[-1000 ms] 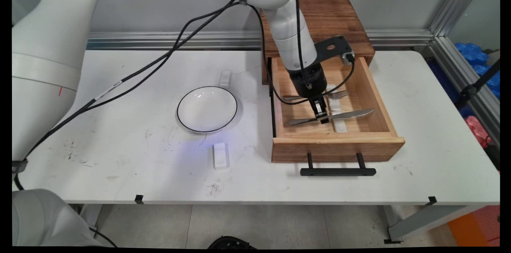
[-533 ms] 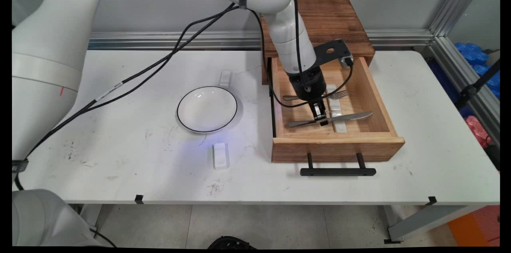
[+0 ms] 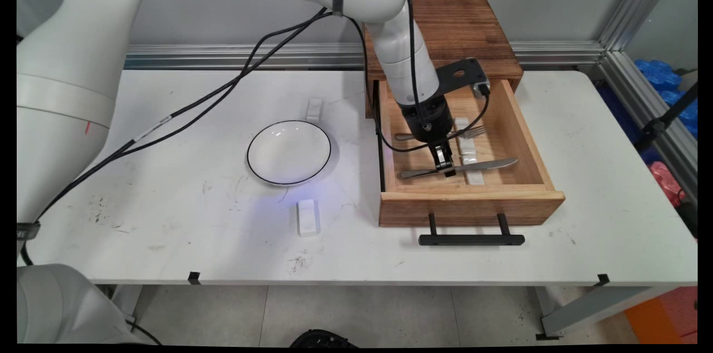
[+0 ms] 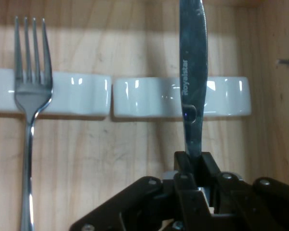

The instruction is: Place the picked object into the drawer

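Note:
My gripper (image 3: pixel 444 164) reaches down into the open wooden drawer (image 3: pixel 470 207) and is shut on a silver knife (image 3: pixel 484 164) near the middle of its length. The knife lies across the drawer, blade pointing right, over a white rest (image 3: pixel 475 176). In the hand view the knife (image 4: pixel 192 72) runs straight up from my gripper (image 4: pixel 192 166), crossing a white rest (image 4: pixel 149 97). A fork (image 4: pixel 32 96) lies parallel to it on the left, over a second white rest (image 4: pixel 72 94). In the main view the fork (image 3: pixel 472 131) lies behind the knife.
The drawer juts from a wooden cabinet (image 3: pixel 457 24) at the back, its black handle (image 3: pixel 471 239) toward the table's front. A white plate with a dark rim (image 3: pixel 289 152) sits left of the drawer. Two white rests (image 3: pixel 308 217) (image 3: pixel 315 109) lie in front of and behind the plate.
My gripper has moved down slightly with the knife held in it. Fork, plate and rests have not moved.

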{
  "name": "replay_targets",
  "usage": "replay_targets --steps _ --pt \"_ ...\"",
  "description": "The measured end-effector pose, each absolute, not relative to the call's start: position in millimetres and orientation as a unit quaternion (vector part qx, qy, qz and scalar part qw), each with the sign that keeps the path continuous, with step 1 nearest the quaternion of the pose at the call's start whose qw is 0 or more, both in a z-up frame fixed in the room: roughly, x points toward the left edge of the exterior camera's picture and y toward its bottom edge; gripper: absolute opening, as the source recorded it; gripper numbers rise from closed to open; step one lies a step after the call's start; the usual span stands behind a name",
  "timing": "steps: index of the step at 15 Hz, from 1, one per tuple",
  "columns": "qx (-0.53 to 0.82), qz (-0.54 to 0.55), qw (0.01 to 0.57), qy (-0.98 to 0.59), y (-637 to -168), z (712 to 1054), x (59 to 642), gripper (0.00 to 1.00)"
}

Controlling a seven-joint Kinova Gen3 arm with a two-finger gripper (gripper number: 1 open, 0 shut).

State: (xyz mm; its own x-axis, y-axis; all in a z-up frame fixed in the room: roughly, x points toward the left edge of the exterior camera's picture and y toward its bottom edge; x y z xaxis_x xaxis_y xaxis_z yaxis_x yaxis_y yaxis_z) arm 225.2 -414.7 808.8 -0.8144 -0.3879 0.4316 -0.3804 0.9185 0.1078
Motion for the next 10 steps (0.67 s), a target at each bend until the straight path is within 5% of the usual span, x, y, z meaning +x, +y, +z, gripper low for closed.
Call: replay_targets --steps 1,2,10 --pt "0.201 -0.007 0.228 -0.953 -415.1 808.5 225.6 0.00" --pt "0.201 -0.006 0.228 -0.953 -415.4 808.2 225.9 1.00" --pt "0.196 -0.003 0.228 -0.954 -416.6 807.7 226.8 1.00"
